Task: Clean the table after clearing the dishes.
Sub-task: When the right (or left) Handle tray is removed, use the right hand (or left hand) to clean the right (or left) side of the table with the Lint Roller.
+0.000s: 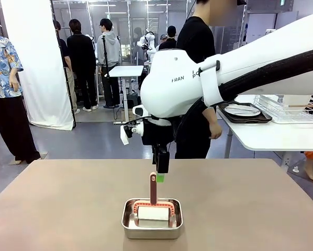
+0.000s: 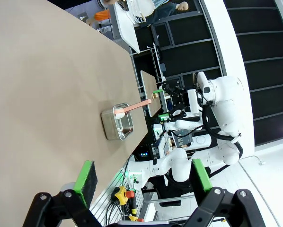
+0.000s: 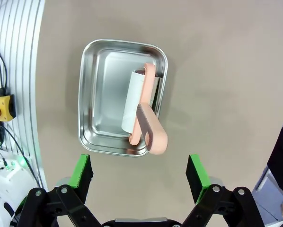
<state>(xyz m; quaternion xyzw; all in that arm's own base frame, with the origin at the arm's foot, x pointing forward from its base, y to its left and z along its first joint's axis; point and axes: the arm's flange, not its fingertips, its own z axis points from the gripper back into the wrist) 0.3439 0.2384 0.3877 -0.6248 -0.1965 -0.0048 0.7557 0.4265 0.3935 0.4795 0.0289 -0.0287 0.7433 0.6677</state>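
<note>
We had our right claw (image 3: 139, 163) wide open and empty above the roller handle (image 3: 152, 132); closing off-centre could topple it.

Table (image 1: 52, 209): plain matte taupe-brown. Pan (image 3: 99, 94), centre: silver steel. Lint roller (image 3: 134, 101): white roll, salmon-pink handle. Right gripper (image 3: 139, 171), bottom edge: black, green pads (image 3: 82, 170). Robot arm (image 1: 271, 57): white. Tray (image 1: 245, 119), upper right: dark brown; plate (image 1: 243, 110) white.

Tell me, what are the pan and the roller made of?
Pan: looks like steel, shiny; it gleams silver and mirrors the light.
Roller: the handle looks like smooth pink plastic, and the roll looks like matt white paper, though I can't be sure.
</note>
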